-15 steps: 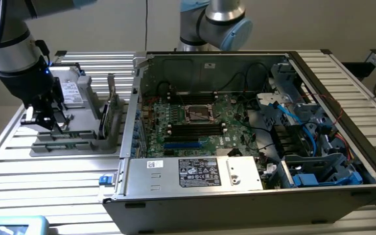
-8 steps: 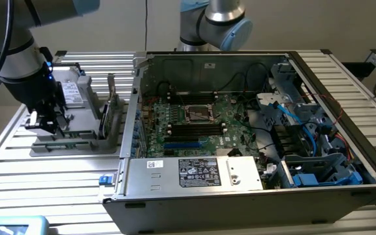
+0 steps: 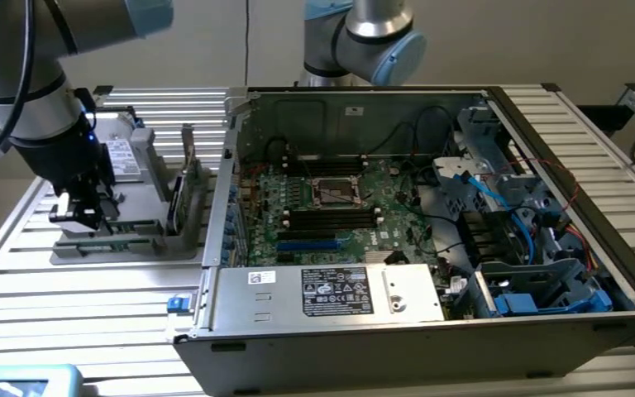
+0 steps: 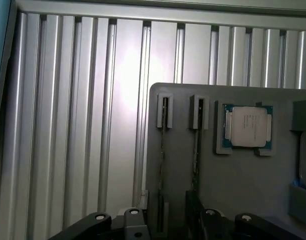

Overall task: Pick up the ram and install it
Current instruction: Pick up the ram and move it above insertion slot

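The ram, a thin, narrow green circuit-board stick [image 4: 162,150], is standing on edge in a slot of the flat grey plastic holder tray [image 4: 243,190], just beside a second stick like it [image 4: 197,150] and near a square silver processor chip [image 4: 247,126]. The black two-fingered gripper [image 4: 165,225] is hovering low over those slots, its fingers standing apart and clasping nothing. The tray is lying on the ribbed aluminium table [image 4: 93,125], to the exterior view's left of the open grey metal computer case [image 3: 428,215].

A plain, pale beige wall [image 3: 516,41] is seen behind the scene, evenly lit. The tabletop [image 3: 75,306] is built of ribbed silvery metal slats laid side by side with dark grooves between, and a soft bright sheen [image 4: 128,60] is spread along several of them by the room's light.
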You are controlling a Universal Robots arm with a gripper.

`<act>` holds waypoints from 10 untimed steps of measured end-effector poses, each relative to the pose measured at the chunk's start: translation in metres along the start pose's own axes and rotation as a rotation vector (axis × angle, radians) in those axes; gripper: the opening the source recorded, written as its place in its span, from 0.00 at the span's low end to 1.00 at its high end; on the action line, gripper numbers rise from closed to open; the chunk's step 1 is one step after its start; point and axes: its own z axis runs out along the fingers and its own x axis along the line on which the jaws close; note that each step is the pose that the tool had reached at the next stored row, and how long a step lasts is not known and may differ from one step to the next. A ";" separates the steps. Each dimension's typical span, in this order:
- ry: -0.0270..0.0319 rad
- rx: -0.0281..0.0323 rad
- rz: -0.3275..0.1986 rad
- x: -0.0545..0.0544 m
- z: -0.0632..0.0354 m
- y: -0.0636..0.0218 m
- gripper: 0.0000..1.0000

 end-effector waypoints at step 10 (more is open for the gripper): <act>0.0025 -0.0031 -0.006 0.005 0.0173 -0.0001 0.42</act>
